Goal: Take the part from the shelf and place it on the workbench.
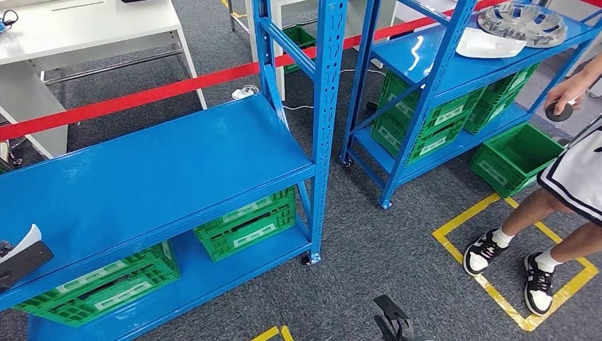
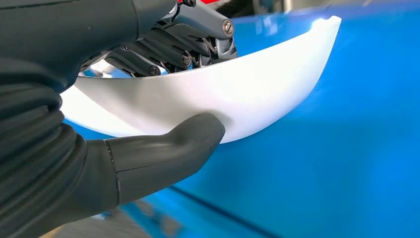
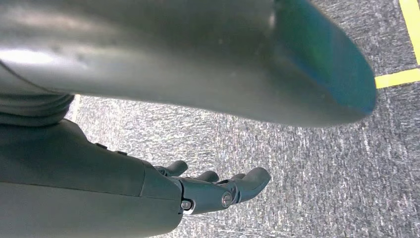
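The left hand (image 2: 148, 99) is gripping a curved white plastic part (image 2: 237, 94), its thick grey thumb (image 2: 168, 148) pressing against the outer face while the darker fingers (image 2: 163, 54) are hooking over the inner edge. From the head view that hand (image 1: 18, 259) is sitting at the far left edge, with a sliver of the white part (image 1: 27, 240) poking up above it, just over the top board of the near blue metal shelf (image 1: 156, 170). Whether the part is touching the blue board or hanging just above it, I cannot tell.

The right hand (image 3: 218, 188) is hanging low over the grey carpet floor (image 3: 307, 163), holding nothing, its fingers loosely curled but apart. The same hand (image 1: 394, 320) is peeking in at the bottom of the head view.

Green plastic crates (image 1: 245, 224) are sitting on the lower board of the near shelf. A second blue shelf (image 1: 454, 64) is standing to the right, carrying another white shell-shaped piece (image 1: 490, 46) and a silver spoked wheel cover (image 1: 522, 21) just beside it, with more green crates (image 1: 419, 117) below. A red barrier tape (image 1: 142, 92) is running behind the shelves, and a white desk (image 1: 85, 28) is standing beyond it. A person in black-and-white trainers (image 1: 539, 280) is standing on yellow floor markings (image 1: 461, 220) at the right, holding a small dark round object (image 1: 559, 111).
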Robot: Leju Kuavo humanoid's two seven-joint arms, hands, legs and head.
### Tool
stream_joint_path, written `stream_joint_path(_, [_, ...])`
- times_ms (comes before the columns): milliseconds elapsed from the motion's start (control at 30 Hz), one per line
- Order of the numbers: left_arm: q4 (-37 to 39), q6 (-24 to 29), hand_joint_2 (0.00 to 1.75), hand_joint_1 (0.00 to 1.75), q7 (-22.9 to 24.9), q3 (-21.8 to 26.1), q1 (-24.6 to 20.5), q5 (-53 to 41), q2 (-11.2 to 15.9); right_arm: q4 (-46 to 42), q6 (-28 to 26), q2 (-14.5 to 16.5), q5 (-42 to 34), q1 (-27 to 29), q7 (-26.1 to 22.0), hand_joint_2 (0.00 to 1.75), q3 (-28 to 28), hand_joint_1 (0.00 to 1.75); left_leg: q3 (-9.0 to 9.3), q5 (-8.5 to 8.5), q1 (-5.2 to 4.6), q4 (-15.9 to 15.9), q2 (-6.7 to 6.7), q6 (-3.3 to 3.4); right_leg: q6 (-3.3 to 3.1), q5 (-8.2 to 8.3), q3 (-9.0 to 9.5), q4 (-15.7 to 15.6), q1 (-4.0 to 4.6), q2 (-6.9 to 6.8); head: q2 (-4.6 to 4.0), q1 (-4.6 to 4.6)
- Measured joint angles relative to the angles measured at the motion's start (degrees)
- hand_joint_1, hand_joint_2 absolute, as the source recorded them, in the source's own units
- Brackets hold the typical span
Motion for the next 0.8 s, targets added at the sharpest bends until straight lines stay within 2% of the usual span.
stream_joint_path(333, [-0.38,0.20,1.75,1.75,-3.66,1.69,0.08,4.80,-0.60,0.00,0.00,0.00,0.00,0.00,-0.13,0.00,-0.17,0.00,0.02,0.01,0.00,0.00,-0.03,0.01,0.01,0.00,0.00,0.00,0.00,-0.04,0.00,0.01])
stream_joint_path(467, [-1.30,-0.36,1.75,1.75,-6.34,5.18,-0.08,8.65,-1.79,0.00,0.00,0.00,0.00,-0.01,-0.18,0.00,-0.41,0.00,-0.01,0.01,0.00,0.00,-0.03,0.02,0.01,0.01,0.01,0.00,-0.04,-0.06,0.00,0.01])
stream_joint_path(533, [-2.65,-2.07,1.75,1.75,-11.55,8.70,-0.20,15.15,-3.15,0.00,0.00,0.00,0.00,0.01,-0.22,0.00,-0.53,0.00,0.05,0.06,0.00,0.01,-0.04,0.02,0.04,0.04,-0.05,0.00,-0.01,-0.03,0.00,0.00])
stream_joint_path(600, [-5.50,-5.44,1.75,1.75,-17.54,12.03,-0.43,26.16,-4.64,0.00,0.00,0.00,0.01,-0.04,-0.28,0.00,-0.58,0.00,0.07,0.18,0.01,0.04,-0.09,0.02,0.07,0.15,-0.18,0.00,0.04,-0.04,0.00,0.01])
stream_joint_path(700, [-13.43,-10.23,1.75,1.75,-17.93,13.91,-0.59,41.59,-6.12,0.00,0.00,0.00,0.25,-0.16,-0.25,0.00,-0.79,0.00,-0.04,0.24,0.01,0.06,-0.06,0.01,0.08,0.28,-0.32,0.02,0.02,0.01,0.00,0.01])
stream_joint_path(800, [-22.43,-12.26,1.75,1.75,-15.95,13.94,-0.45,50.99,-6.71,0.00,0.00,0.00,0.60,-0.07,-0.14,0.00,-1.04,0.00,-0.09,0.19,0.00,0.06,0.00,0.03,0.09,0.27,-0.34,0.01,-0.02,0.06,0.00,0.01])
